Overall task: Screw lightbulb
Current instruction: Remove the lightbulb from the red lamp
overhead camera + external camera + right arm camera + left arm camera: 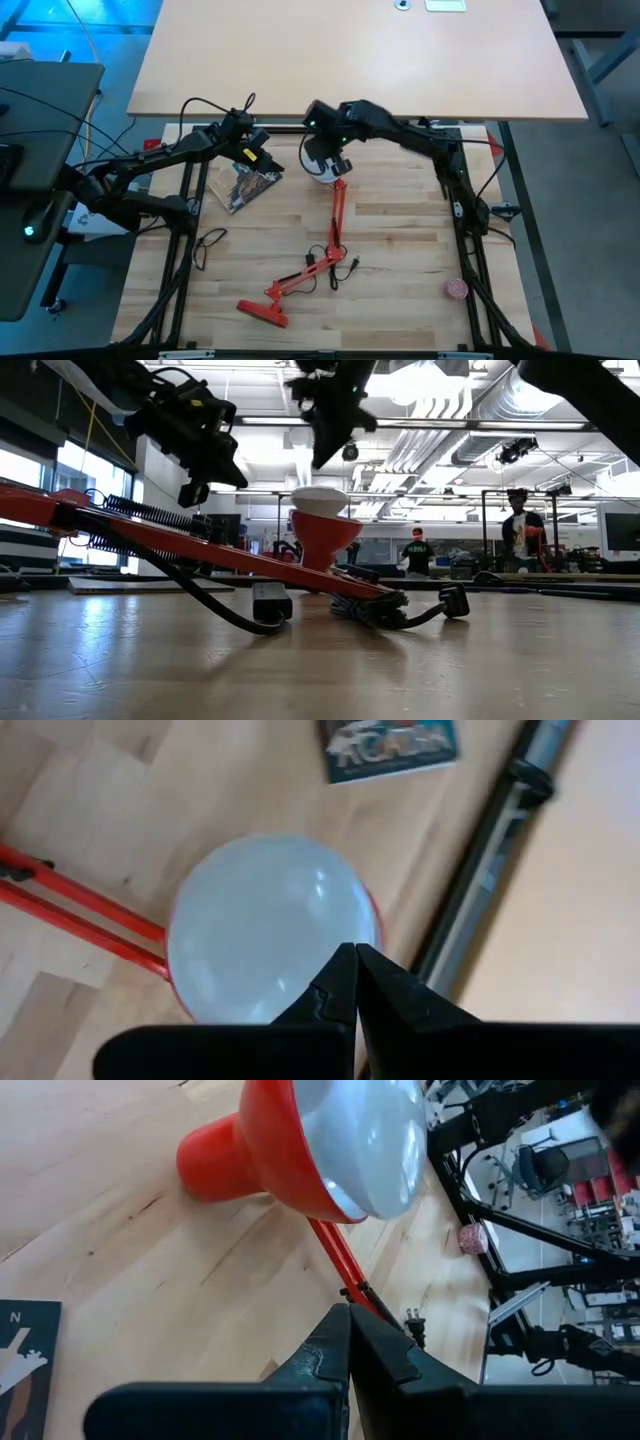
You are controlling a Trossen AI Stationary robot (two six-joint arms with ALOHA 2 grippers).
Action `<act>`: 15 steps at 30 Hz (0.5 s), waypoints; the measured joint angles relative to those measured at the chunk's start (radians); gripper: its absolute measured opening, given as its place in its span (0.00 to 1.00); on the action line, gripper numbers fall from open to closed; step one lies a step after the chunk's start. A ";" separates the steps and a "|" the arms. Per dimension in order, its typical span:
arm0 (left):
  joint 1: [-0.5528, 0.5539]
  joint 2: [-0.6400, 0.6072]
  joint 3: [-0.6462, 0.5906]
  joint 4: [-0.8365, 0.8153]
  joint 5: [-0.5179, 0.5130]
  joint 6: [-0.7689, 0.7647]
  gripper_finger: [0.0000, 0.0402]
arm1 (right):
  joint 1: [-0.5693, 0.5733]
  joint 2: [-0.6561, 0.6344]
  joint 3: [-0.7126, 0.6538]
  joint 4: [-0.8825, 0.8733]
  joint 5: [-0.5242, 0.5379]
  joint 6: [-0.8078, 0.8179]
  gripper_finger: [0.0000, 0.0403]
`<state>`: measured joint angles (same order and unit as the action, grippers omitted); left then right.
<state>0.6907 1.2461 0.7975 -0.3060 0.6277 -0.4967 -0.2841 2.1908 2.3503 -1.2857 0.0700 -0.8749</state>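
It was a robotics lab or workshop, large and open. Bare ducts (500,405) and strip lights ran under an industrial ceiling, and tall windows (75,480) lined one side. Black metal framing (470,250) carried the arms over a butcher-block table (400,300). Across the room, people (517,525) stood among benches, monitors (618,535) and cluttered equipment.
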 joint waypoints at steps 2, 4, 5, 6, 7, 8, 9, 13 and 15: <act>0.000 0.000 0.000 0.001 0.012 0.001 0.00 | -0.004 -0.039 -0.017 0.005 0.027 0.049 0.00; 0.000 -0.001 0.000 0.003 0.051 0.012 0.00 | -0.014 -0.066 -0.036 -0.027 0.023 0.116 0.00; 0.000 -0.007 0.000 0.003 0.069 0.035 0.00 | -0.019 -0.075 -0.038 -0.046 0.016 0.160 0.00; 0.000 -0.018 0.000 -0.006 0.094 0.070 0.00 | -0.028 -0.083 -0.038 -0.070 0.006 0.209 0.00; -0.005 -0.034 0.000 -0.018 0.114 0.121 0.00 | -0.036 -0.092 -0.039 -0.094 -0.006 0.258 0.00; -0.014 -0.054 0.001 -0.039 0.120 0.182 0.00 | -0.046 -0.101 -0.039 -0.116 -0.029 0.305 0.00; -0.022 -0.079 0.002 -0.074 0.112 0.239 0.00 | -0.056 -0.109 -0.038 -0.133 -0.060 0.348 0.00; -0.075 -0.167 0.001 -0.214 -0.003 0.378 0.00 | -0.097 -0.116 -0.039 -0.229 -0.155 0.486 0.00; -0.109 -0.192 -0.008 -0.224 -0.065 0.406 0.00 | -0.110 -0.116 -0.064 -0.262 -0.158 0.506 0.00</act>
<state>0.5813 1.0542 0.7899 -0.5301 0.5627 -0.0908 -0.3946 2.0750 2.2867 -1.5482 -0.0875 -0.3690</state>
